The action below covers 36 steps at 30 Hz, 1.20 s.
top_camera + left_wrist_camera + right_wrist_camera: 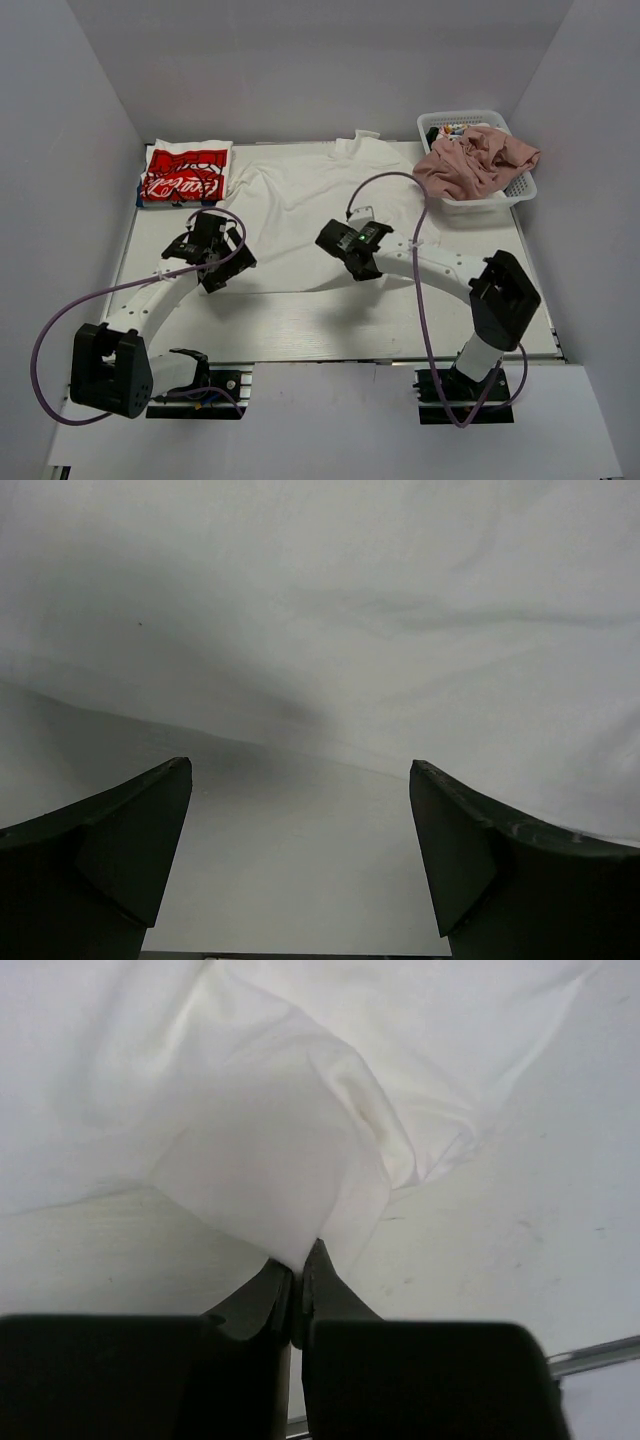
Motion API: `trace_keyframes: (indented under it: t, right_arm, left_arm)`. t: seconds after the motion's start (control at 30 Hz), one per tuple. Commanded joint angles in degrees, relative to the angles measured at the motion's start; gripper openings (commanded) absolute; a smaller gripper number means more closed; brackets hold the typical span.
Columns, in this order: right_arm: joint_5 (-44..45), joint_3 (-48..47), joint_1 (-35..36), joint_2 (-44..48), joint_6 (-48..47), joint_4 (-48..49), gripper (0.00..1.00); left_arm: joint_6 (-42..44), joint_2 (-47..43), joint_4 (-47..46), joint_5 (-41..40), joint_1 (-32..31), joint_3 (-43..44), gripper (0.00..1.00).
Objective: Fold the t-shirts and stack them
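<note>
Smooth white shirt (300, 215) lies spread on my counter (330, 325). Right pincer (300, 1260) is clamped on a soft fold of it; left pincer (300, 765) gapes wide at its near edge. Folded red-print shirt (185, 175), whose script I cannot read, sits far left. Crumpled pink shirt (475, 160) lies in the lattice basket (520, 185).

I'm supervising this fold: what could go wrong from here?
1. The right gripper is shut on only a small pinch of the white t-shirt; a pull might slip it free.
2. The left gripper is open, holding nothing; lifting one-sided would likely skew the fold.
3. The right arm's purple cable loops above the cloth and may snag it.
</note>
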State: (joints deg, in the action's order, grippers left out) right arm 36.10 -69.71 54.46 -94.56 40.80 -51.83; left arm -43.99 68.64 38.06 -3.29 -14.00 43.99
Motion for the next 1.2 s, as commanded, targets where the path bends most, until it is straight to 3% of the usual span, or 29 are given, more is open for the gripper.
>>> trace_keyframes:
  t: [0.0, 0.07, 0.13, 0.17, 0.2, 0.23, 0.37, 0.4, 0.43, 0.5, 0.53, 0.6, 0.7, 0.83, 0.93, 1.03, 1.17]
  right_arm:
    - [13.98, -10.92, 4.5, -5.7, -0.63, -15.21, 0.0]
    - [16.81, -13.94, 7.48, -12.82, -2.91, -17.33, 0.01]
    - [16.64, -18.96, 8.99, -20.08, -9.3, -16.46, 0.09]
    - [17.16, -20.62, 10.31, -21.79, -11.68, -15.59, 0.18]
    - [17.86, -21.33, 11.62, -23.28, -12.31, -15.23, 0.52]
    - [19.7, -22.47, 11.99, -26.78, -12.84, -14.97, 0.62]
    - [21.65, -22.58, 12.69, -24.47, -6.72, -14.01, 0.78]
    - [19.12, -21.18, 12.6, -20.0, -7.3, -11.82, 0.78]
    - [15.53, -13.68, 12.43, -17.61, -10.18, -5.36, 0.79]
    - [7.38, -7.4, 11.56, -4.91, -14.85, 6.97, 0.79]
    - [1.75, -1.1, 11.11, -1.97, -15.04, 17.36, 0.79]
    - [-5.12, 10.33, 8.66, 9.52, -13.65, 22.54, 0.81]
    - [-11.73, 20.28, 4.89, 18.95, -9.1, 29.15, 0.81]
    - [-13.42, 26.55, -0.31, 23.9, -3.62, 28.89, 0.81]
    - [-15.96, 30.07, -9.67, 25.13, -0.99, 29.42, 0.81]
    - [-23.67, 32.88, -16.54, 24.78, -0.54, 33.36, 0.81]
    - [-30.73, 33.33, -19.56, 21.28, -0.37, 37.24, 0.81]
  left_arm:
    - [0.13, -0.61, -1.41, 0.22, -0.06, -0.92, 0.99]
    - [0.13, 0.0, -1.41, 0.21, -0.06, -0.92, 0.99]
    - [0.13, 0.7, -1.41, 0.21, -0.06, -0.92, 0.99]
    - [0.13, 1.23, -1.41, 0.21, -0.06, -0.92, 0.99]
    - [0.13, 1.23, -0.89, 0.21, -0.06, -0.92, 0.99]
    - [0.13, 1.23, -0.89, -0.31, -0.06, -0.92, 0.99]
    - [0.13, 2.37, -0.89, -0.31, -0.06, -0.92, 0.99]
    - [0.13, 2.37, -0.89, -0.31, -0.06, -0.92, 0.99]
    - [0.13, 2.37, -0.89, -0.31, -0.06, -0.92, 0.99]
    - [0.13, 2.37, -0.89, 0.21, -0.06, -0.92, 0.99]
    - [0.13, 2.37, -0.89, 0.21, -0.06, -0.92, 0.99]
    - [0.13, 2.37, -0.89, 0.21, -0.06, -0.92, 0.99]
    - [0.13, 2.37, -0.89, 0.82, -0.06, -0.4, 0.99]
    - [2.68, 0.8, -3.43, 6.35, -0.93, 0.31, 0.99]
    - [4.0, 0.79, -8.17, 13.65, -4.36, 1.71, 0.95]
    - [4.0, 4.02, -9.32, 13.66, -10.33, 4.61, 0.91]
    - [4.61, 9.56, -10.64, 14.18, -17.28, 7.33, 0.89]
